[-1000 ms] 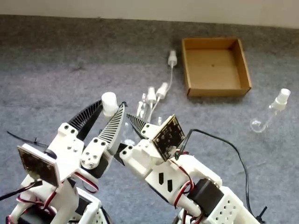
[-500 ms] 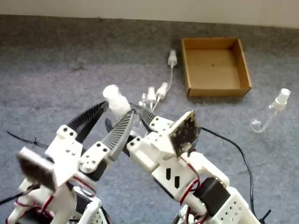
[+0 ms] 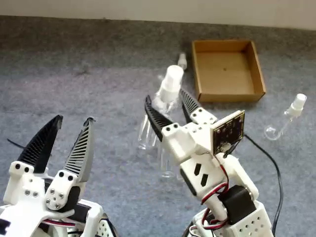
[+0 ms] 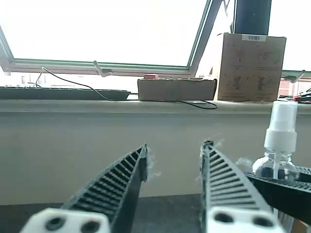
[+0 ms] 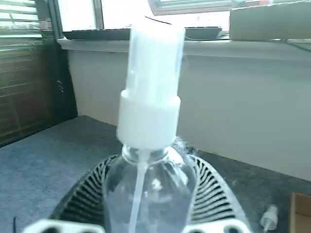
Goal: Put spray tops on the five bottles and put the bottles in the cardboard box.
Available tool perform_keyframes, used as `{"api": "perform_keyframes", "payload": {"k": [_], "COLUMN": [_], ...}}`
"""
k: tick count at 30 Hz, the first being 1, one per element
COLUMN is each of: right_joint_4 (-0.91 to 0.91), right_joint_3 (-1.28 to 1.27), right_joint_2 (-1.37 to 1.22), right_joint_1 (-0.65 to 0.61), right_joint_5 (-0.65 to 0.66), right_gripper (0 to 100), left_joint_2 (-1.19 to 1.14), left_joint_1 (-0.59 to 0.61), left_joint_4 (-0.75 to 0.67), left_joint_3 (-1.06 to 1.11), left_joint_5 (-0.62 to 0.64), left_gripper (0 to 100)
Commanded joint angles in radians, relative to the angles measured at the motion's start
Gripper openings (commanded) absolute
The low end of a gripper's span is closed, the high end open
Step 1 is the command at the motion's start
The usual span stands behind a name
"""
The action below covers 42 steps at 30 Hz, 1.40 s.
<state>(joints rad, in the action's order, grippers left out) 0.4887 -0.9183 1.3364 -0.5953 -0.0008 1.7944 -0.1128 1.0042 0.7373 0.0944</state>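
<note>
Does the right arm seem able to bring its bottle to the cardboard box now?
Probably yes. The right gripper is shut on the bottle, and the cardboard box lies near, empty and open on top.

**Left gripper** (image 3: pixel 74 119): low at the near-left of the high view, pointing up and away, its two ribbed black fingers (image 3: pixel 43 143) spread well apart. **Right gripper** (image 3: pixel 164 96): carried on the white arm (image 3: pixel 197 158) stretched toward the table's middle, its jaws pressed against both sides of an upright spray-topped bottle (image 3: pixel 172 83).
</note>
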Motion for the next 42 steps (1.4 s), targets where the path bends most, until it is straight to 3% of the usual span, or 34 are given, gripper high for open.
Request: {"api": "perform_keyframes", "payload": {"k": [1, 10, 16, 25, 29, 35, 42], "right_joint_4": [-0.035, -0.249, -0.456, -0.710, -0.757, -0.613, -0.575], "right_joint_3": [0.044, 0.010, 0.012, 0.249, 0.433, 0.717, 0.839], "right_joint_2": [-0.004, -0.094, -0.438, -0.977, -1.201, -1.457, -1.577], "right_joint_1": [0.120, 0.443, 0.604, 0.693, 0.736, 0.794, 0.731], "right_joint_5": [0.083, 0.276, 0.290, 0.288, 0.173, -0.147, -0.161], "right_gripper": [0.5, 0.5, 0.5, 0.5, 0.5, 0.5, 0.5], "left_joint_2": [-0.031, -0.170, -0.214, -0.213, -0.213, -0.213, -0.213], "left_joint_1": [0.015, 0.015, 0.015, 0.015, 0.016, 0.018, 0.018], "left_joint_4": [0.008, 0.009, 0.009, 0.008, -0.029, -0.100, -0.098], "left_joint_3": [-0.021, 0.137, 0.294, 0.553, 0.642, 0.713, 0.714], "left_joint_5": [-0.029, -0.195, -0.261, -0.345, -0.356, -0.356, -0.356], "left_gripper": [18, 18, 18, 18, 18, 18, 18]}}
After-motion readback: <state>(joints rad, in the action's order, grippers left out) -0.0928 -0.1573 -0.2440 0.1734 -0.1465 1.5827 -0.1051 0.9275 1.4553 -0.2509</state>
